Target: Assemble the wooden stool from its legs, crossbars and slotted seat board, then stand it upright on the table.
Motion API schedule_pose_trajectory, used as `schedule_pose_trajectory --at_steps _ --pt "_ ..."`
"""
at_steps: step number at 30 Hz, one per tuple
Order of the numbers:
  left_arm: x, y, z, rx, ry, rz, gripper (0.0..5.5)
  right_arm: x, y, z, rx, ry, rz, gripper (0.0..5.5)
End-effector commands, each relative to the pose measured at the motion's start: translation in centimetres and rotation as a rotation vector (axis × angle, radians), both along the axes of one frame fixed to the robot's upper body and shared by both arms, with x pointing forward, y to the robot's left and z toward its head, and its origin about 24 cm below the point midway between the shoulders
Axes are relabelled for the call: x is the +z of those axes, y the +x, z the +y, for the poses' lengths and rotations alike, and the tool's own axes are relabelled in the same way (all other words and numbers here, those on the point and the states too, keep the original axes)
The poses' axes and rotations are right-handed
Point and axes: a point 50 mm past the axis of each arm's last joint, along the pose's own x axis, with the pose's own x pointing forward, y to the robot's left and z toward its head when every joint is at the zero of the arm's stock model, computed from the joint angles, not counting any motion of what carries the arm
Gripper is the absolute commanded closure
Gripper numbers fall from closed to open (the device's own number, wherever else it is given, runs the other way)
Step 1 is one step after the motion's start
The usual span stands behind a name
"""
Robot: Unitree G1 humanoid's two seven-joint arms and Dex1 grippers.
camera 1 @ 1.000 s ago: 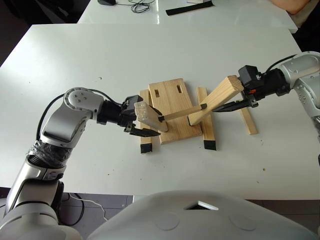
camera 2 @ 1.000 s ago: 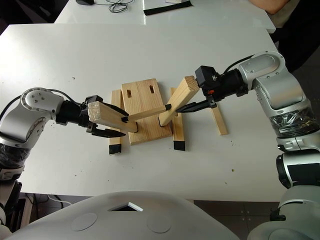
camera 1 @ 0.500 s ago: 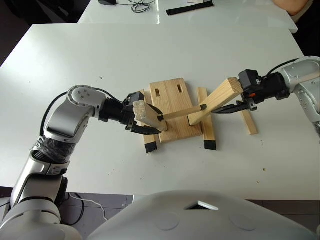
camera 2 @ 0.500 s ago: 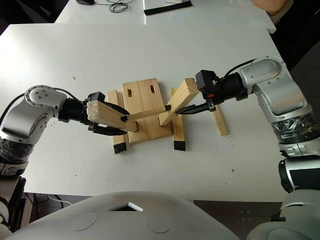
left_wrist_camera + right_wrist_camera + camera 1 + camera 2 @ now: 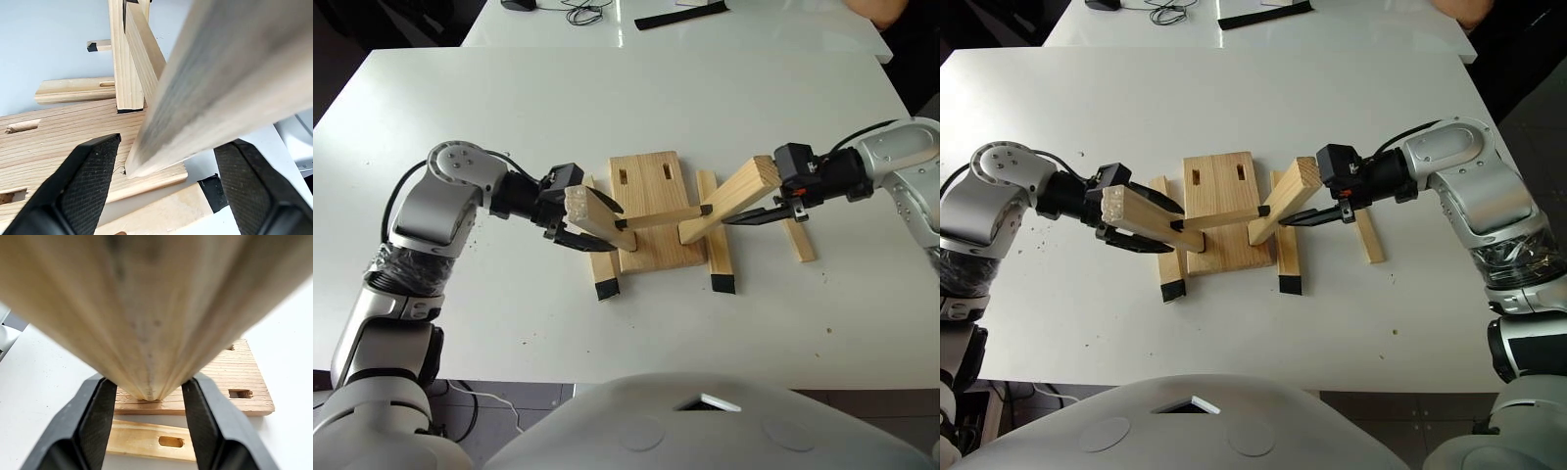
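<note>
**Stool crossbar (image 5: 664, 215) spanned between two legs**

The left-hand leg (image 5: 590, 212) stood loose between the left gripper's open fingers, and the right-hand leg (image 5: 756, 180) was pinched in the right gripper (image 5: 742, 208). Both legs stood up from the seat board, with their lower ends set in it. The thin crossbar bridged the two legs, its dark-tipped ends meeting their inner faces. Whether those ends were fully seated could not be told.

The step in hand was judged to be pressing the crossbar home into both legs. It would be done best if the legs were squeezed towards each other along the line of the crossbar. The legs should be kept parallel and the grips firm, so that neither joint was levered open.

The parts were of pale, straight-grained wood, square-cut, and the left-hand leg showed a rough sawn end. The seat board lay flat, a ribbed rectangle pierced by small oblong slots. Two loose legs (image 5: 717, 257) with black-capped feet lay beside it, one along each side. A spare crossbar (image 5: 800, 240) was seen further right. The gripper pads (image 5: 93, 186) were black with a fine knurled texture.
</note>
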Motion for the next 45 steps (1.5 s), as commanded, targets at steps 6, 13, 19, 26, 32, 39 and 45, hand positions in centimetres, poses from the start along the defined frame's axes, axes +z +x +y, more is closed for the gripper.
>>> schedule_pose_trajectory --at_steps 6,13,19,26,32,39,45 --pt "2.5 4.5 4.8 0.218 0.075 -0.123 2.08 -5.7 -2.3 -0.9 -0.007 -0.274 0.169 3.46" --pt "5.2 7.5 -0.6 0.239 -0.205 0.002 2.77 -6.0 -2.2 -0.8 -0.001 -0.279 0.165 3.46" --pt "6.7 5.8 -5.3 0.006 -0.271 0.127 3.38 -6.2 -2.1 -0.4 0.001 -0.274 0.16 3.46" --pt "6.2 3.2 -7.9 -0.18 -0.222 0.159 3.77 -6.3 -2.2 0.0 0.004 -0.264 0.161 3.46" --pt "6.3 2.1 -9.1 -0.233 -0.247 0.192 3.82 -6.5 -2.2 0.4 0.01 -0.256 0.152 3.46" --pt "2.0 1.4 -9.3 -0.239 -0.121 0.247 3.82 -6.8 -2.4 0.4 0.01 -0.26 0.159 3.46" --pt "-2.8 1.2 -8.5 -0.188 0.02 0.324 3.82 -6.9 -2.4 0.6 0.02 -0.269 0.158 3.46"
